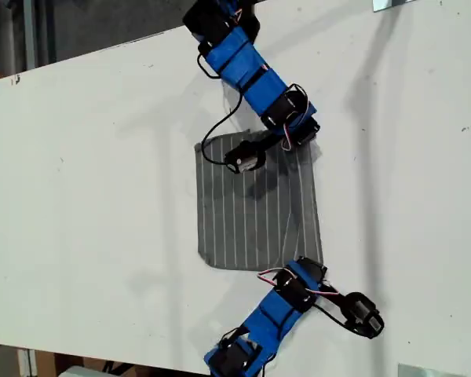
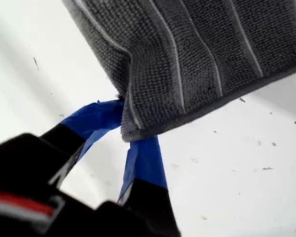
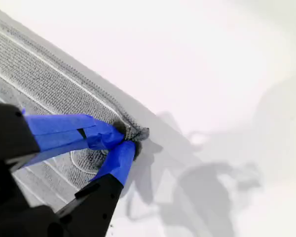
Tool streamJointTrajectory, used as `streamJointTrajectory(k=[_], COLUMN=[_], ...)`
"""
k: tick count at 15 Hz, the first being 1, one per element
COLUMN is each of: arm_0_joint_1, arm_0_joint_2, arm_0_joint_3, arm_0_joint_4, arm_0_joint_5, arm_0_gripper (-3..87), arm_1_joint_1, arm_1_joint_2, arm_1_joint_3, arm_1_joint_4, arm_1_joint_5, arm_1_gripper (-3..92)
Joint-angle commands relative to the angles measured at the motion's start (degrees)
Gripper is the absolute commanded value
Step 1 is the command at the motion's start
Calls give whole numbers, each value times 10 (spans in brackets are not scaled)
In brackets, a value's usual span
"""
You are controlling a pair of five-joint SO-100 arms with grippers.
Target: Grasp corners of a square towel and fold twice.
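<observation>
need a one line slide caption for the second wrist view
My second pincer, blue-taped, pinches one corner of the grey pinstriped towel on the white table.

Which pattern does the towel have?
The soft grey towel has thin parallel white stripes, seen best in the first wrist view.

A: How are the arms sitting?
B: My first gripper (image 2: 126, 131) has its blue-taped jaws pinched on a towel corner (image 2: 130, 134). My second gripper (image 3: 124, 140) is clamped tight on another corner (image 3: 140, 133), both wrists angled low.
</observation>
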Motion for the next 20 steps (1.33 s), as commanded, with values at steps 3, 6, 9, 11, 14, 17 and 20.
streamJointTrajectory(k=[3, 6, 9, 11, 14, 17, 20], arm_0_joint_1=[-21, -37, -98, -157, -257, -353, -423], arm_0_joint_2=[138, 207, 289, 309, 381, 506, 594], arm_0_joint_3=[-28, -25, 13, 20, 106, 279, 418], arm_0_joint_4=[55, 72, 78, 79, 79, 38, -18], arm_0_joint_5=[51, 96, 160, 214, 268, 294, 324], arm_0_gripper=[-3, -3, -3, -3, -3, -3, -3], arm_1_joint_1=[-4, 6, 79, 145, 246, 339, 403], arm_1_joint_2=[101, 154, 214, 250, 303, 378, 392], arm_1_joint_3=[-51, -69, -61, -40, 8, 105, 161], arm_1_joint_4=[52, 104, 135, 126, 117, 105, 76], arm_1_joint_5=[-2, -12, -69, -117, -169, -200, -229], arm_1_gripper=[-1, -1, -1, -1, -1, -1, -1])
